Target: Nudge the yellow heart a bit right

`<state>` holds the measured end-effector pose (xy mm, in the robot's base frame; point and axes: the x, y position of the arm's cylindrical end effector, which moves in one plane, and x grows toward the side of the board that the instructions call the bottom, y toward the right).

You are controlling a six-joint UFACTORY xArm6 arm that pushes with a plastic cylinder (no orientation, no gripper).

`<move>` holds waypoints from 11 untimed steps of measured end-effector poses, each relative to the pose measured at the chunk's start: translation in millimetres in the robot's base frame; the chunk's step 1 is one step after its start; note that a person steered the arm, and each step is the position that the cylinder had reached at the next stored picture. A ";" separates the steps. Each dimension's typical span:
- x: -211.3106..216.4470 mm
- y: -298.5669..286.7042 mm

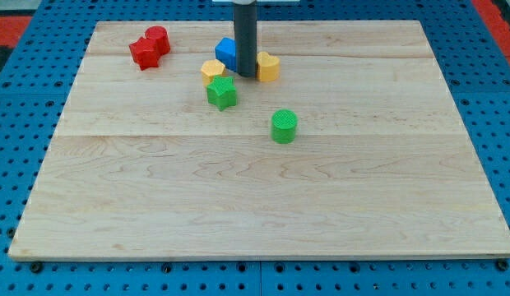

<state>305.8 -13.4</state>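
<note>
The yellow heart (268, 67) lies near the view's top centre of the wooden board (263, 205). My tip (245, 76) stands just left of it, touching or nearly touching its left side. A blue block (226, 52) sits behind the rod on its left, partly hidden. A yellow block (212, 71), shape unclear, lies left of the tip. A green star (222, 93) lies below that, left of and below the tip.
A green cylinder (284, 126) stands below and right of the tip. Two red blocks, a star (143, 53) and a cylinder (159, 38), touch each other at the view's top left. A blue pegboard (16, 123) surrounds the board.
</note>
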 end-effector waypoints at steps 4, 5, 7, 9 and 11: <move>7.7 45.2; -0.8 32.5; -6.2 32.5; -12.8 32.8; -39.7 82.0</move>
